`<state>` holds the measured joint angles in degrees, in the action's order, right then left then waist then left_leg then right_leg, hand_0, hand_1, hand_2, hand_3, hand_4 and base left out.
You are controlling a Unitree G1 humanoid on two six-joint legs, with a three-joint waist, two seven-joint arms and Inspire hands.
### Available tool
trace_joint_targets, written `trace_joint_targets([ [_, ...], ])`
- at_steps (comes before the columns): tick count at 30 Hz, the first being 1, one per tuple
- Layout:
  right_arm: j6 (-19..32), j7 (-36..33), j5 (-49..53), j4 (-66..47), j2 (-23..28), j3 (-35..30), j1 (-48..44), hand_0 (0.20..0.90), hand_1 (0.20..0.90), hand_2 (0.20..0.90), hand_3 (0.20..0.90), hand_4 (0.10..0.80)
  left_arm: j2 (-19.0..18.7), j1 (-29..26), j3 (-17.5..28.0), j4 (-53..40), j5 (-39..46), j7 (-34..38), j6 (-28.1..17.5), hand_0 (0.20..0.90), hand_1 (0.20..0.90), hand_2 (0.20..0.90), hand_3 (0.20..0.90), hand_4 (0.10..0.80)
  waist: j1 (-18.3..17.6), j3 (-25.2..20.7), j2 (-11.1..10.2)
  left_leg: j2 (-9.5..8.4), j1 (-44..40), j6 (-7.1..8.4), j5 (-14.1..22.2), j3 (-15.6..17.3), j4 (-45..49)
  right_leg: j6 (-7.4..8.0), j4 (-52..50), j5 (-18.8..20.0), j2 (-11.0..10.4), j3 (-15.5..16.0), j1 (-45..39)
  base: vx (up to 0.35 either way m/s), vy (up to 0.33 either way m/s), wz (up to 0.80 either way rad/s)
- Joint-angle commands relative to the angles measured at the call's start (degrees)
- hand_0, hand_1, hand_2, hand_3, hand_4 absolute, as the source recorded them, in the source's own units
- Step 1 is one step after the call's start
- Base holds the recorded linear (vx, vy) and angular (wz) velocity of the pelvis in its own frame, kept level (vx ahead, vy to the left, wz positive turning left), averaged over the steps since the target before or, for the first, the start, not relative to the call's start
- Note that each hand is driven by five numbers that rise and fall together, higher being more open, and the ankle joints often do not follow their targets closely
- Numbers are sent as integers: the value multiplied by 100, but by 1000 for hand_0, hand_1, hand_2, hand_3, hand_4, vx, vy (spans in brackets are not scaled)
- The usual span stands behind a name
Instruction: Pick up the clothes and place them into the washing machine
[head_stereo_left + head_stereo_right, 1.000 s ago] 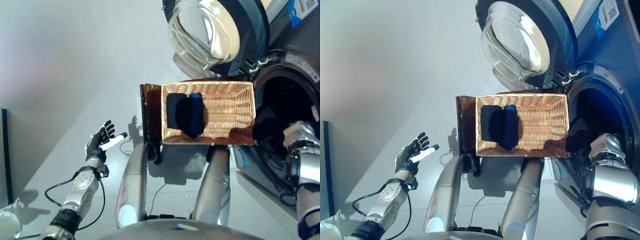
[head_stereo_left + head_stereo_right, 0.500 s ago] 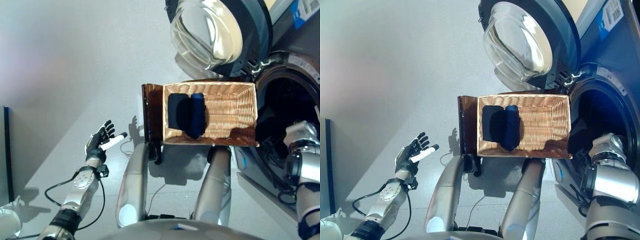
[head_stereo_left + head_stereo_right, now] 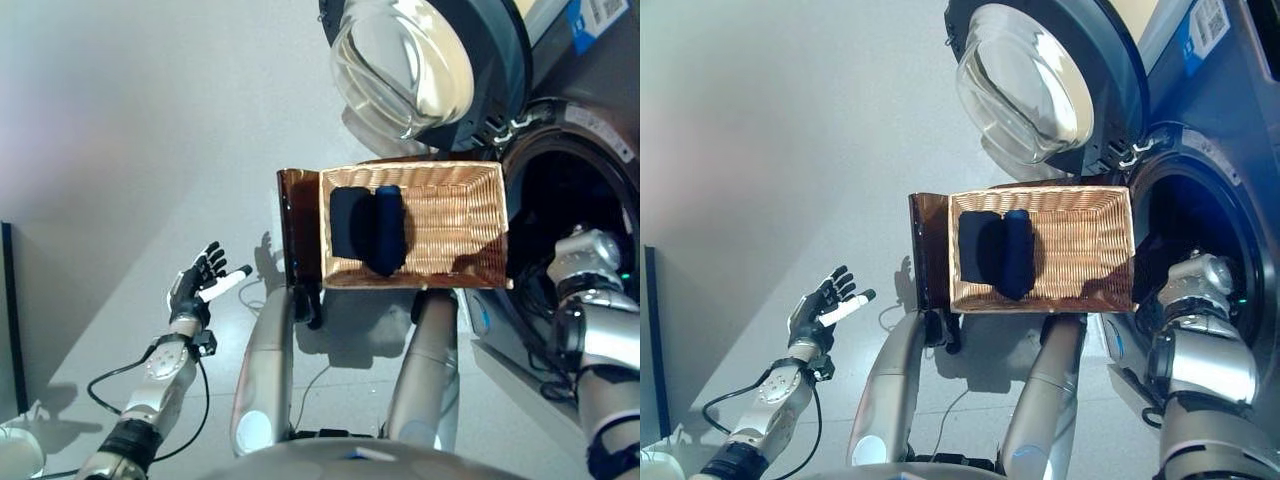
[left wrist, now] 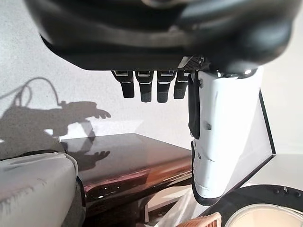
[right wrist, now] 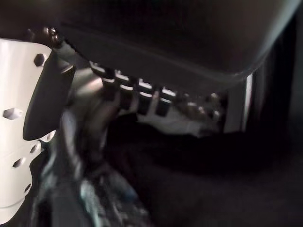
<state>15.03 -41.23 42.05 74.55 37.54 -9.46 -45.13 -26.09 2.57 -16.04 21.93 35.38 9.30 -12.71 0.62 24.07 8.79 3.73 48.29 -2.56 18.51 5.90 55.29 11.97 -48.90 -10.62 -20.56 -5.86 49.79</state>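
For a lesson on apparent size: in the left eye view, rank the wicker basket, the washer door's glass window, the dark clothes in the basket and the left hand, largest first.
1. Wicker basket
2. Glass window, nearly as large and nearer or farther, so unsure
3. Dark clothes
4. Left hand

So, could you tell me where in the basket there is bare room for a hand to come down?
The basket floor is bare from the dark clothes across to its wall by the washer drum. The end by the brown panel is crowded with the clothes.
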Motion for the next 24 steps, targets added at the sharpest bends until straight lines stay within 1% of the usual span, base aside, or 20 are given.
trace_joint_targets([
  [1, 240, -344, -1008, -297, -70, 344, 299, 900, 900, 900, 900, 800, -316, 191, 386, -163, -13, 138, -490, 900, 900, 900, 900, 800, 21, -264, -216, 543, -689, 887, -191, -644, -718, -111, 666, 494, -254, -192, -582, 1, -13, -9],
  [2, 135, -522, -1284, -297, -133, 407, 368, 900, 900, 900, 900, 800, -297, 187, 409, -155, -22, 173, -513, 900, 900, 900, 900, 800, 20, -252, -234, 544, -699, 894, -231, -636, -760, -117, 717, 540, -247, -172, -611, -6, -19, -10],
  [4, 38, -711, -1545, -206, -311, 438, 441, 900, 900, 900, 900, 800, -249, 167, 412, -132, -42, 230, -512, 900, 900, 900, 900, 800, 21, -254, -248, 550, -710, 903, -269, -641, -830, -113, 797, 581, -242, -137, -672, -9, -17, -6],
  [5, 33, -720, -1552, -214, -318, 437, 444, 900, 900, 900, 900, 800, -250, 170, 415, -133, -43, 232, -512, 900, 900, 900, 900, 800, 18, -254, -250, 549, -713, 903, -273, -642, -836, -114, 803, 583, -243, -134, -677, 0, 0, 0],
  [6, -94, -837, -1825, -270, -474, 535, 564, 900, 900, 900, 900, 800, -228, 164, 439, -119, -80, 259, -496, 900, 900, 900, 900, 800, 8, -252, -266, 554, -709, 908, -287, -655, -857, -115, 818, 597, -244, -123, -684, 0, 0, 0],
  [7, -99, -844, -1830, -280, -481, 532, 571, 900, 900, 900, 900, 800, -230, 168, 441, -120, -81, 260, -495, 900, 900, 900, 900, 800, 7, -256, -269, 552, -707, 908, -288, -656, -858, -115, 818, 597, -245, -123, -684, 0, 0, 0],
  [10, -189, -992, -2076, -492, -765, 574, 808, 900, 900, 900, 900, 800, -187, 209, 478, -157, -109, 340, -472, 900, 900, 900, 900, 800, -15, -238, -305, 558, -685, 921, -307, -670, -840, -135, 809, 605, -226, -128, -671, 0, 0, 0],
  [12, -246, -1071, -2106, -493, -919, 563, 873, 900, 900, 900, 900, 800, -162, 213, 491, -144, -130, 387, -453, 900, 900, 900, 900, 800, -29, -224, -317, 571, -688, 921, -299, -659, -833, -138, 801, 614, -221, -137, -662, 0, 0, 0],
  [13, -305, -1089, -2042, -257, -1063, 560, 820, 900, 900, 900, 900, 800, -161, 190, 471, -116, -122, 414, -441, 900, 900, 900, 900, 800, -11, -223, -308, 576, -673, 925, -286, -665, -816, -137, 798, 608, -219, -128, -667, 0, 0, 0],
  [19, -438, -1212, -1888, 297, -1320, 544, 784, 900, 900, 900, 900, 800, -208, 162, 418, -152, -87, 456, -428, 900, 900, 900, 900, 800, 15, -218, -269, 572, -681, 933, -277, -673, -798, -137, 787, 600, -234, -121, -688, 0, 0, 0],
  [24, -595, -1061, -1533, 799, -1456, 506, 731, 900, 900, 900, 900, 800, -293, 129, 317, -207, -68, 464, -393, 900, 900, 900, 900, 800, 59, -195, -233, 569, -685, 926, -233, -671, -754, -128, 741, 568, -241, -129, -683, 0, 0, 0],
])
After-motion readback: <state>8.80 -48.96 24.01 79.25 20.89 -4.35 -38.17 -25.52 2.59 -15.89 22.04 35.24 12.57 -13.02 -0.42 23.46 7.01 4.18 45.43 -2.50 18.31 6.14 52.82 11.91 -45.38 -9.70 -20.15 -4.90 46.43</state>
